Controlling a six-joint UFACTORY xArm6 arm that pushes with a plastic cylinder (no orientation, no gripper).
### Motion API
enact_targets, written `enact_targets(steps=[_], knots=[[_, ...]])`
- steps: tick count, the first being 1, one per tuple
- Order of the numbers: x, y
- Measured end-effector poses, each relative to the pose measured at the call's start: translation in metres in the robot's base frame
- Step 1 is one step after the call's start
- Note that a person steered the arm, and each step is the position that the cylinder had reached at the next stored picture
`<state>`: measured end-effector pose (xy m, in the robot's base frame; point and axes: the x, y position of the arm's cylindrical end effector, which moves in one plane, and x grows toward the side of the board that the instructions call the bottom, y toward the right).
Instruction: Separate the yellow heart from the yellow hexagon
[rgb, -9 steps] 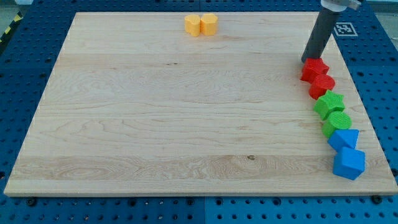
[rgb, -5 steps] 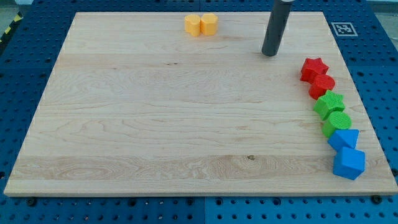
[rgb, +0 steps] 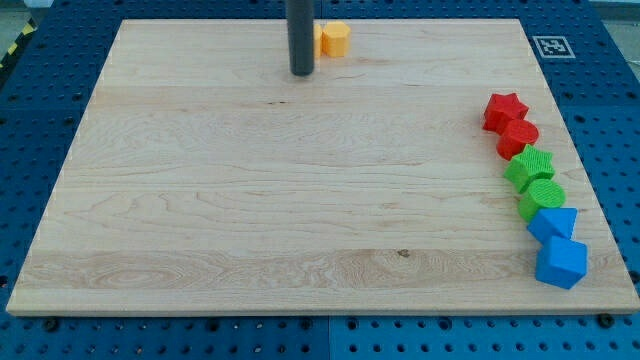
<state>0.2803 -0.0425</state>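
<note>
Since the earlier frames our rod has swept from the red blocks at the view's right across the board to the yellow pair near the view's top. We carry no gripper, only my tip (rgb: 302, 72), which now rests on the wooden board (rgb: 250, 200) just below the pair, the upright rod hiding the yellow block on the view's left, the heart. Just right of the rod shows the other yellow block (rgb: 335, 39), the hexagon. Well apart, along the view's right edge, runs a touching chain: red star (rgb: 505, 109), red block (rgb: 518, 137), green block (rgb: 529, 167), green cylinder (rgb: 541, 197), blue block (rgb: 553, 223), blue cube (rgb: 561, 262). A fiducial marker (rgb: 552, 46) sits just off the board's top right corner; no writing is legible.
</note>
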Motion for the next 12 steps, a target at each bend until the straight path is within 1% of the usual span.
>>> enact_targets(steps=[1,3,4,6,9,10,12], knots=[[-0.016,-0.005],[-0.070,-0.005],[-0.088,-0.005],[-0.087,0.030],[-0.087,0.035],[-0.085,0.058],[-0.085,0.051]])
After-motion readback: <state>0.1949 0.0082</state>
